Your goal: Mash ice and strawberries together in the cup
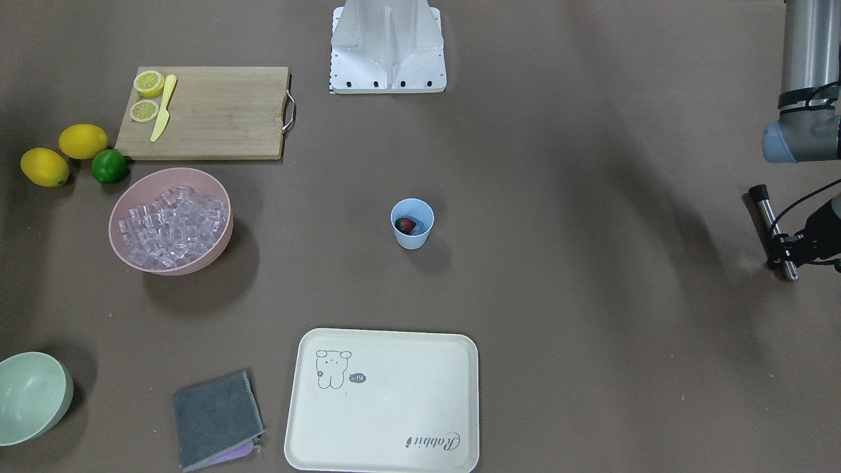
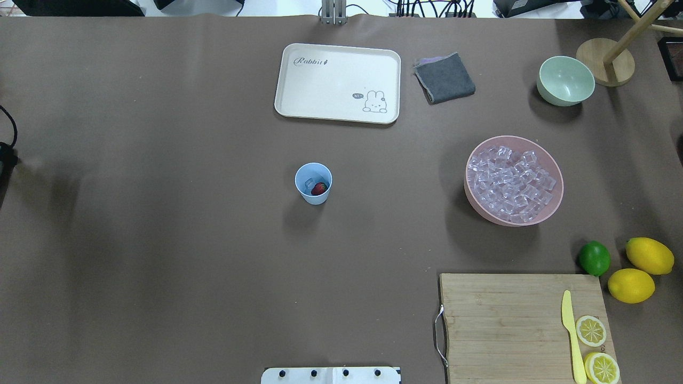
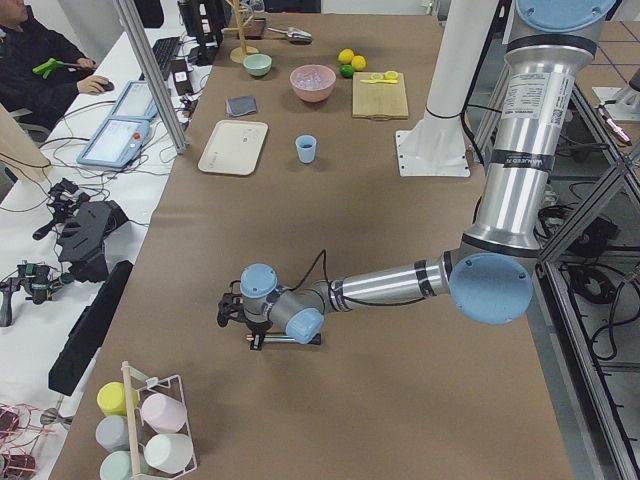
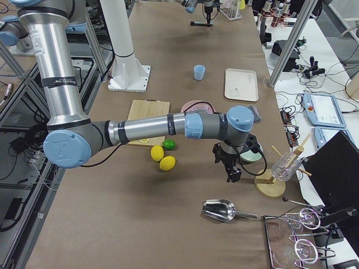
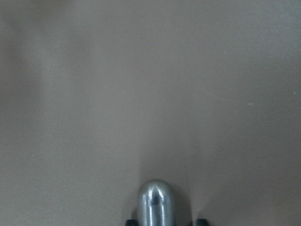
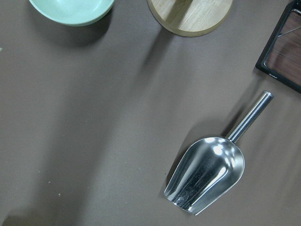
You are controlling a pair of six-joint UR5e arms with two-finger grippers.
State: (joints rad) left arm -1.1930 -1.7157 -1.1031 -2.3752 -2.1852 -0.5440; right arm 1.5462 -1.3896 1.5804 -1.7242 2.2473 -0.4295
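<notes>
Left tool [image 1: 784, 253] is closing around a steel rod [image 1: 767, 211], well apart from the light-blue cup [image 1: 412, 230]. Strawberry [image 1: 408, 226] and an ice cube [image 2: 309, 184] sit inside it, at the middle of the counter [image 1: 558, 295]. As for the right tool [image 4: 231, 174], it is open and empty.

strawberry [image 2: 319, 188], ice [image 2: 309, 184] in cup [image 2: 314, 198] | tray [image 2: 320, 90] beyond | bowl [image 2: 475, 200] to robot's right

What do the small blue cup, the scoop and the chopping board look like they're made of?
Small light-blue tapered cup: probably plastic, matte, evenly coloured, thin rim.
Silver scoop with tube handle: metal, polished, with mirror-like glints.
Rectangular tan chopping board: wood or bamboo, unglossed, with visible grain strips.
</notes>
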